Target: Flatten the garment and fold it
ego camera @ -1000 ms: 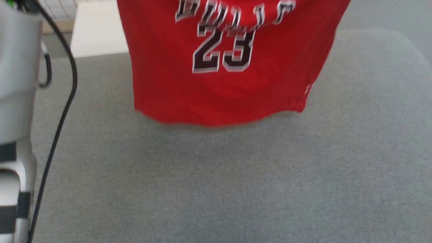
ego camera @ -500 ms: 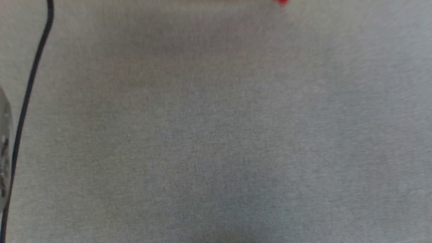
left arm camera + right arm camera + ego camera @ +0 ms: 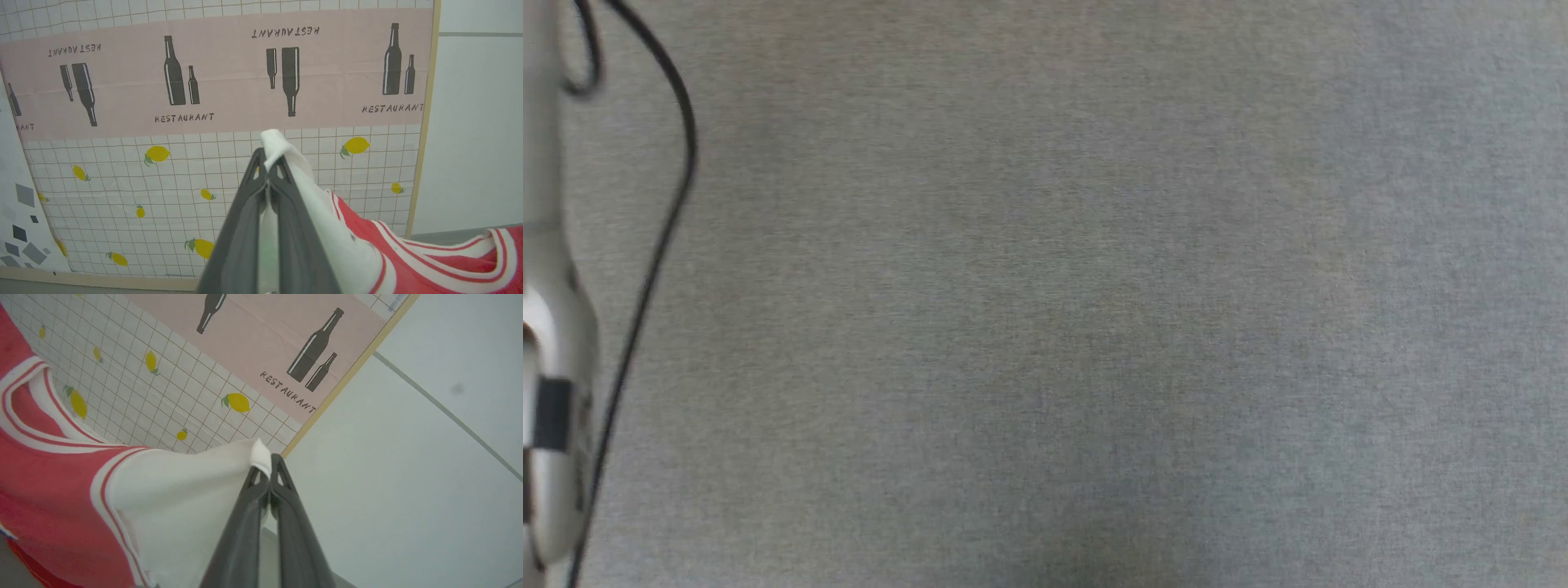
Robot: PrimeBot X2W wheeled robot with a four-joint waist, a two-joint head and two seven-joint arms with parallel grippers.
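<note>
Logged left gripper [image 3: 269,161] clenched tight on a fold of white sleeve cloth of the garment [image 3: 412,265], with a tuft of white poking out past the fingertips. Traced the shirt away from those jaws, rightward and down: white sleeve, then a red-striped white band, then the red body. Found the striped collar [image 3: 496,245] farthest from the grip.

Logged right gripper [image 3: 267,467] likewise pinched shut on white sleeve cloth, with a small corner showing just above the tips. From these jaws, found sleeve, striped band and red body spreading leftward and downward.

Strung between the two grips, in the air before the wall. Cannot tell whether the hem touches anything.

Beyond both sets of fingertips, noted a wall hanging [image 3: 204,102] printed with lemons on a grid and bottles with RESTAURANT lettering. Noted plain pale wall [image 3: 408,477] right of the right jaws.

In head view, recorded grey cloth surface [image 3: 1094,327], pale left forearm [image 3: 556,327] and black cable [image 3: 692,155] at left edge.
</note>
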